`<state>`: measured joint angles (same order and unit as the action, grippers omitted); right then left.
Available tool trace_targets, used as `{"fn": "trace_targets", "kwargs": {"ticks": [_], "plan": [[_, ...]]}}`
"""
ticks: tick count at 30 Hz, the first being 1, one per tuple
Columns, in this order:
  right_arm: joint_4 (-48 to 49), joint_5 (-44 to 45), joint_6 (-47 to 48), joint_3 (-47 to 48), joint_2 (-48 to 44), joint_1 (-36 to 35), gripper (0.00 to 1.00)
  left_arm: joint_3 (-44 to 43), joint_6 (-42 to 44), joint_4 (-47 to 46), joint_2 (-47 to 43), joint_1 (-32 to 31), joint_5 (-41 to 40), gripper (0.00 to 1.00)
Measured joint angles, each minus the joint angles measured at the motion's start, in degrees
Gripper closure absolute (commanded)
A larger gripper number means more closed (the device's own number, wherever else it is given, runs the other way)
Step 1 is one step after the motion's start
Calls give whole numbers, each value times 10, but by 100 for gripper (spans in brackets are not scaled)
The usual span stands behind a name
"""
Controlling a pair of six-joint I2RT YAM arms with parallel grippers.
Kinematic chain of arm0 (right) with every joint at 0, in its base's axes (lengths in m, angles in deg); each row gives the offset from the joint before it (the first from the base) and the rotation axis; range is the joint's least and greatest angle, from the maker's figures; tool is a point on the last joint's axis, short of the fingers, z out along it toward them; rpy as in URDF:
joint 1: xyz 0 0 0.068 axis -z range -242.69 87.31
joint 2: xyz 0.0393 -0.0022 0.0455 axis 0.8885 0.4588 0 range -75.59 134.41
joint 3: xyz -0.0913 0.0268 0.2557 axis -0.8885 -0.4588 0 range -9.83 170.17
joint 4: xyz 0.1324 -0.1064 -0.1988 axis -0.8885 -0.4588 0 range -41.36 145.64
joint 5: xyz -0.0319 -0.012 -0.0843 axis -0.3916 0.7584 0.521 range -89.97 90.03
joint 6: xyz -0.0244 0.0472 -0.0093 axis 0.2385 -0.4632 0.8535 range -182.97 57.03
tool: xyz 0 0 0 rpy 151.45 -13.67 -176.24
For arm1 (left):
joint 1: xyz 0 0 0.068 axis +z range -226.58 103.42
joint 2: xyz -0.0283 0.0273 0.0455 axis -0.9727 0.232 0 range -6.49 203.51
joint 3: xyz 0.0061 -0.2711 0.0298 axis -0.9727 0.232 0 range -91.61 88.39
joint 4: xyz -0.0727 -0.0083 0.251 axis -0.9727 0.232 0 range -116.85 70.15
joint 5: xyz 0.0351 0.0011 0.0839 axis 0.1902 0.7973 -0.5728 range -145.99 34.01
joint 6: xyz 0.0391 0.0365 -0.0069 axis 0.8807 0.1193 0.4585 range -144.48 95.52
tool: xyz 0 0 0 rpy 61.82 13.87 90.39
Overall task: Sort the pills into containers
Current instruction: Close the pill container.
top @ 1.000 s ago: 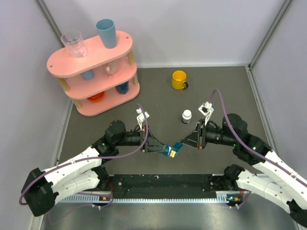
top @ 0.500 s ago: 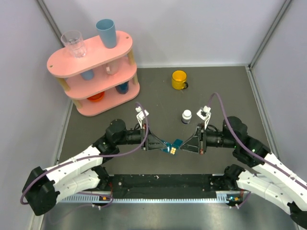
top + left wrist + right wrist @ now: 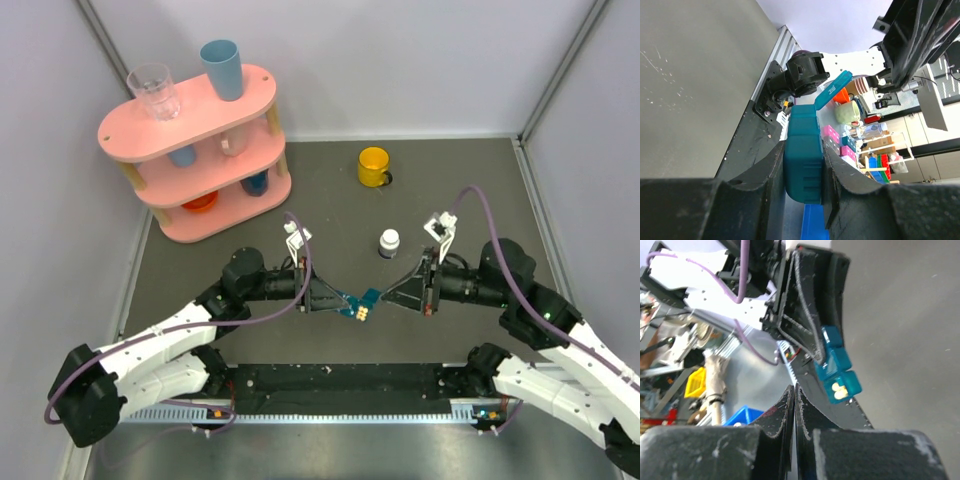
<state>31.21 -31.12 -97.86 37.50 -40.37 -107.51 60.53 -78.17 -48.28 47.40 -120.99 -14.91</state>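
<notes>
Grey table [image 3: 450, 190], pale walls. Left gripper [image 3: 338, 300]: jaws clamped on one end of the dark-teal pill box [image 3: 356, 310], held between the arms near the front edge. Right gripper [image 3: 382, 296]: jaws pressed together, empty, beside the raised lid [image 3: 833, 89]. End compartment open, pale pills [image 3: 838, 389] inside. Sorting looks partly done; the other compartments look closed.
</notes>
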Motion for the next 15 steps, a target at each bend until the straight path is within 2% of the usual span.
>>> {"fn": "trace_targets", "kwargs": {"ticks": [10, 15], "plan": [[-56, 191, 24, 27, 39, 0, 100, 0, 0, 0, -9, 0, 5, 100], [-66, 204, 34, 27, 75, 0, 100, 0, 0, 0, -12, 0, 11, 100]]}}
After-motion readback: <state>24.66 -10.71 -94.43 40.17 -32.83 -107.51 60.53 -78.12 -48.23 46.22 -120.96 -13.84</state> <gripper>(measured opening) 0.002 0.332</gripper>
